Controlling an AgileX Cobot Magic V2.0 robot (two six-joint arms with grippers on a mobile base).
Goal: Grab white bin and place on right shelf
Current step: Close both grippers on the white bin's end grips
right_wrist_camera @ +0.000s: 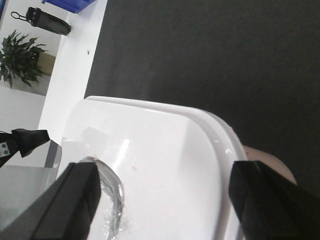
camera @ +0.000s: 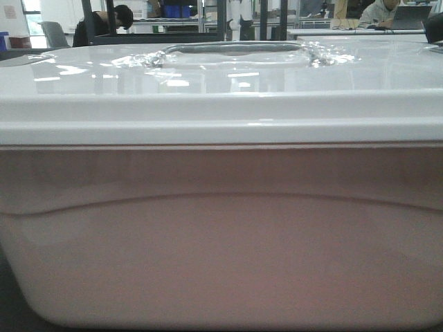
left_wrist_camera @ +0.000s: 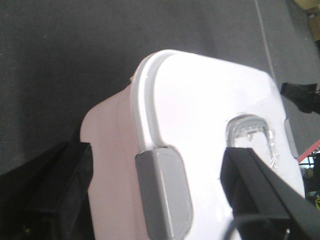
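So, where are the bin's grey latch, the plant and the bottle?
grey latch [left_wrist_camera: 162,195]: left wrist view, its middle.
plant [right_wrist_camera: 20,57]: right wrist view, its leaves.
bottle [right_wrist_camera: 50,21]: right wrist view, its body.

Floor: a dark grey, finely speckled, carpet-like floor [left_wrist_camera: 60,65]. It surrounds the tub in the left wrist view and fills the far and right parts of the right wrist view.
Marking: a thin pale line [left_wrist_camera: 263,35] crosses the floor at far right in the left wrist view.
Over the floor: a large, pale pinkish-white translucent plastic bin [camera: 221,263] with a glossy white lid. Whether its base touches the floor cannot be told.
Left border: a flat white strip [right_wrist_camera: 75,65] runs along the floor's left edge.
On the strip: at the far end, a black cylindrical bottle [right_wrist_camera: 47,21] stands upright near a blue plastic crate [right_wrist_camera: 75,4].
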